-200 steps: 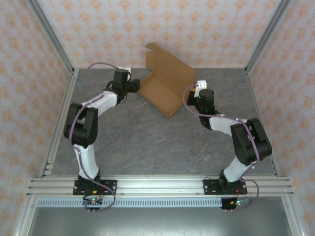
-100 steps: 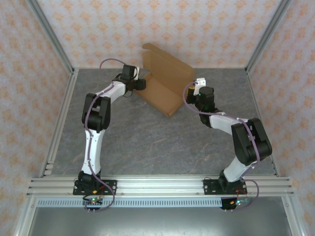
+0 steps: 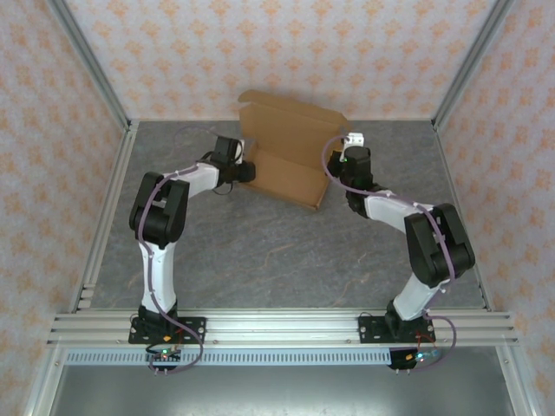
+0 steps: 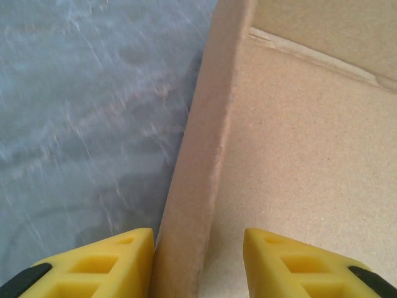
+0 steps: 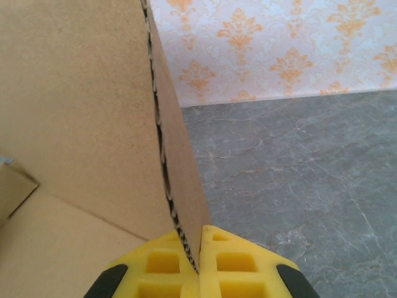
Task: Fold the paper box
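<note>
My right gripper (image 5: 200,248) is pressed together on the corrugated edge of an upright panel (image 5: 80,93) at the right end of the paper box (image 3: 286,165). My left gripper (image 4: 198,254) stands spread astride the box's left side wall (image 4: 198,155), not yet pinching it. The box sits at the middle of the table's (image 3: 260,251) far edge with its lid (image 3: 290,126) raised. I judge it light, stiff and easily creased, best held by the wall edges near the corners. Its tray (image 4: 304,155) holds nothing I can see.

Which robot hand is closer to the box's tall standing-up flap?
Right. The right gripper is pinched shut on the tall flap at its edge; the left gripper straddles the paper box's low left wall, farther from that flap.
</note>
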Action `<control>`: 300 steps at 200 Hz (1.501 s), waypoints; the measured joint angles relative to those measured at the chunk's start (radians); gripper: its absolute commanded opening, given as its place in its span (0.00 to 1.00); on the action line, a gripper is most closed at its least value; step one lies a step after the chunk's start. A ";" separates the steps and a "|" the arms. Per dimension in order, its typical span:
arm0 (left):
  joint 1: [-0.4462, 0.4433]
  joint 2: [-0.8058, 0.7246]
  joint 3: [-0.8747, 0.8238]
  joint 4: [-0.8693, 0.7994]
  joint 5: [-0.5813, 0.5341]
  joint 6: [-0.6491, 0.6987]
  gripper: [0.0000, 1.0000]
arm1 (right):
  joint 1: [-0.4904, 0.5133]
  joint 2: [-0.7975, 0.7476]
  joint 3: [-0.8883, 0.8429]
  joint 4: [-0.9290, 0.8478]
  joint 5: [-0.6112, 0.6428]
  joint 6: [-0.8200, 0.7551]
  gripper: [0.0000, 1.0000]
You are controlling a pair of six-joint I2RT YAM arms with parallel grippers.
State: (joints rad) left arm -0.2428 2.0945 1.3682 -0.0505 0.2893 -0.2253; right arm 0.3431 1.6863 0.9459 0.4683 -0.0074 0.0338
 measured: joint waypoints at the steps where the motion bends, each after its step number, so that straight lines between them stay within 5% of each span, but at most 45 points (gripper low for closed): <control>1: -0.001 -0.002 -0.003 0.002 -0.002 -0.002 0.43 | 0.002 0.001 0.002 -0.002 0.006 0.003 0.03; 84: -0.101 -0.138 -0.246 0.155 -0.124 -0.163 0.48 | 0.057 0.061 0.017 0.031 0.214 0.096 0.02; 195: -0.104 -0.229 -0.387 0.264 -0.142 -0.205 0.66 | 0.051 0.140 -0.165 0.477 0.108 -0.040 0.00; 300: -0.010 -0.583 -0.519 0.226 -0.154 -0.159 0.79 | 0.051 0.142 -0.205 0.551 0.092 -0.062 0.00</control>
State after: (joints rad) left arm -0.2523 1.5120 0.8490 0.1753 0.1356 -0.3843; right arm 0.3939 1.8282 0.7406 1.0191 0.0849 -0.0280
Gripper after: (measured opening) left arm 0.784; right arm 0.050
